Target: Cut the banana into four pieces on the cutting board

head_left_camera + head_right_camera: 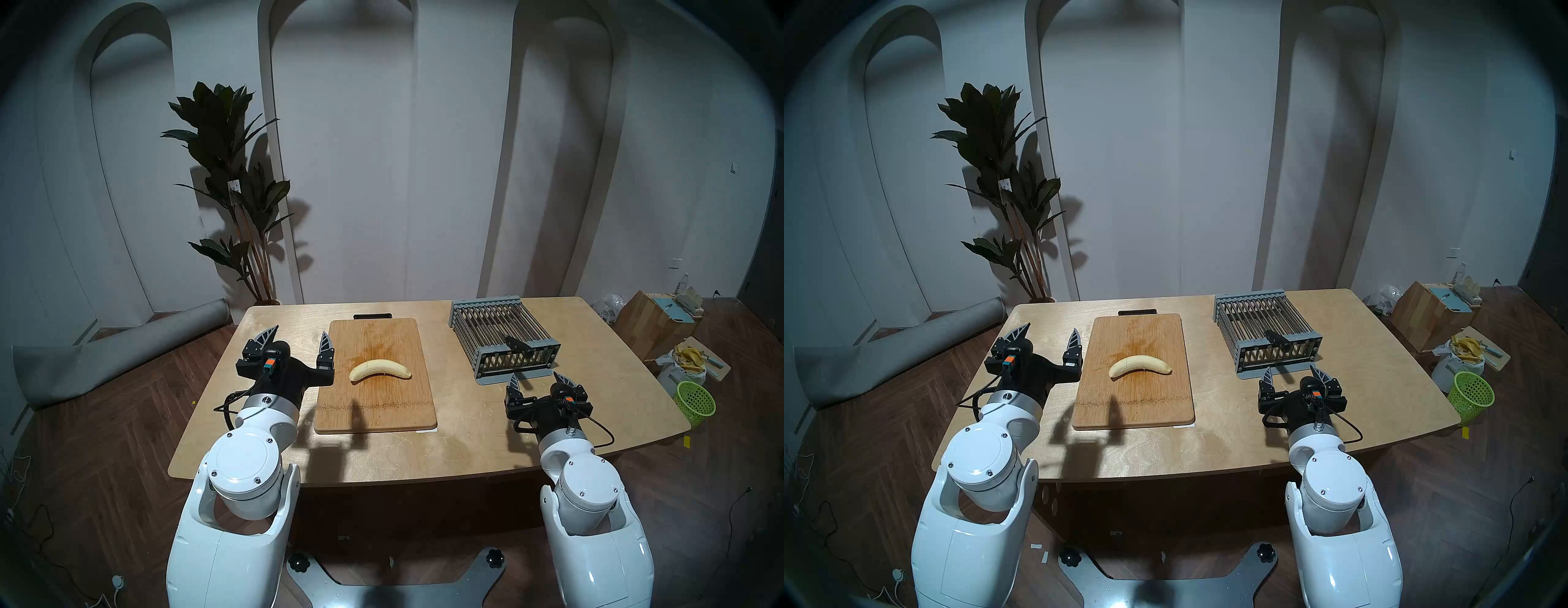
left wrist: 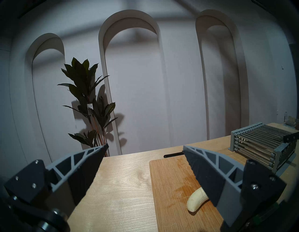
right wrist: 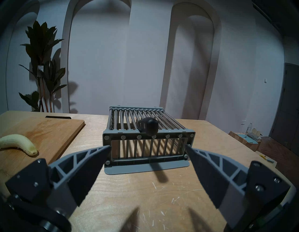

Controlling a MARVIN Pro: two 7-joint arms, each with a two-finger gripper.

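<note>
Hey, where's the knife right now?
In the head view, the knife sits in the grey rack on the table's right side, black handle poking out just beyond the open right gripper.

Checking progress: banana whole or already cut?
Whole. The banana lies as one curved, unbroken piece on the cutting board; no chunks visible.

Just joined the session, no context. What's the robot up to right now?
Nothing is being handled. A whole peeled banana lies uncut on the cutting board at the table's middle. The left gripper hangs open beside the board's left edge, holding nothing. The right gripper is open too, facing the grey rack, where a black handle, likely the knife's, sticks out of the bars. Cutting has not begun.
</note>
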